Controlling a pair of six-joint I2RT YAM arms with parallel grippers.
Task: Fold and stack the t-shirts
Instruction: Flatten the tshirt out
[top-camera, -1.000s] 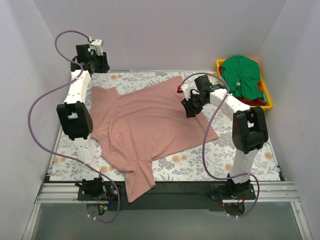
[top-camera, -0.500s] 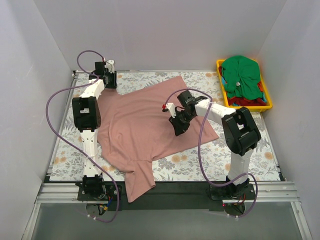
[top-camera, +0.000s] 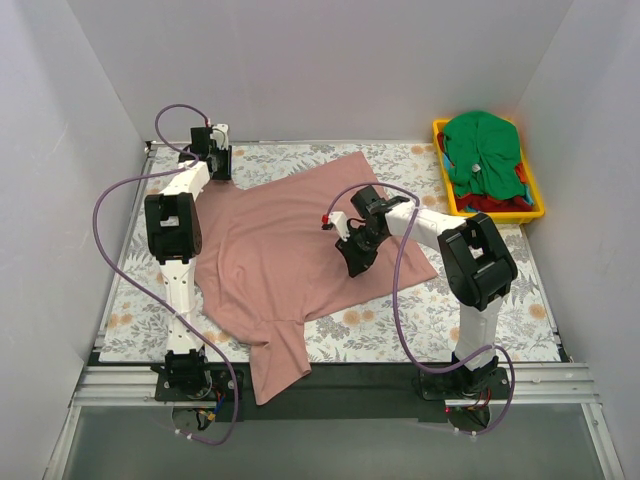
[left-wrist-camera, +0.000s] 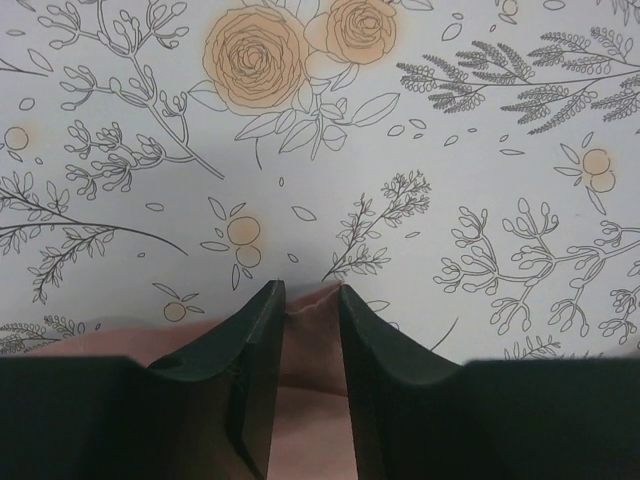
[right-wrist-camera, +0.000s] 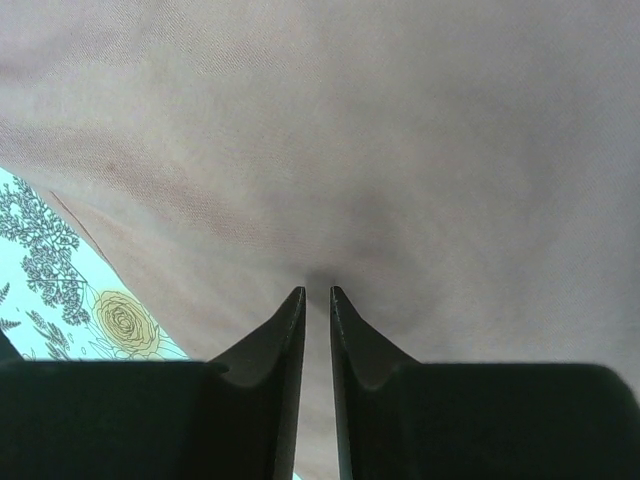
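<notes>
A dusty pink t-shirt (top-camera: 280, 240) lies spread flat on the floral table cover (top-camera: 500, 310), one sleeve hanging over the near edge. My left gripper (top-camera: 215, 168) is at the shirt's far left corner. In the left wrist view its jaws (left-wrist-camera: 305, 290) are closing on a raised tip of pink cloth (left-wrist-camera: 305, 350). My right gripper (top-camera: 357, 258) presses down on the shirt's right half. In the right wrist view its jaws (right-wrist-camera: 317, 292) are nearly together, over smooth pink cloth (right-wrist-camera: 400, 150). A bright green t-shirt (top-camera: 482, 150) lies on red cloth (top-camera: 490, 203).
A yellow plastic bin (top-camera: 537, 200) at the far right corner holds the green and red cloth. White walls enclose the table on three sides. The cover (left-wrist-camera: 400, 120) shows bare beyond the shirt's corner. A metal rail (top-camera: 330, 380) runs along the near edge.
The left arm came down from the back left onto the shirt's far left corner. The right gripper moved left and nearer, across the shirt, and settled onto the cloth.
</notes>
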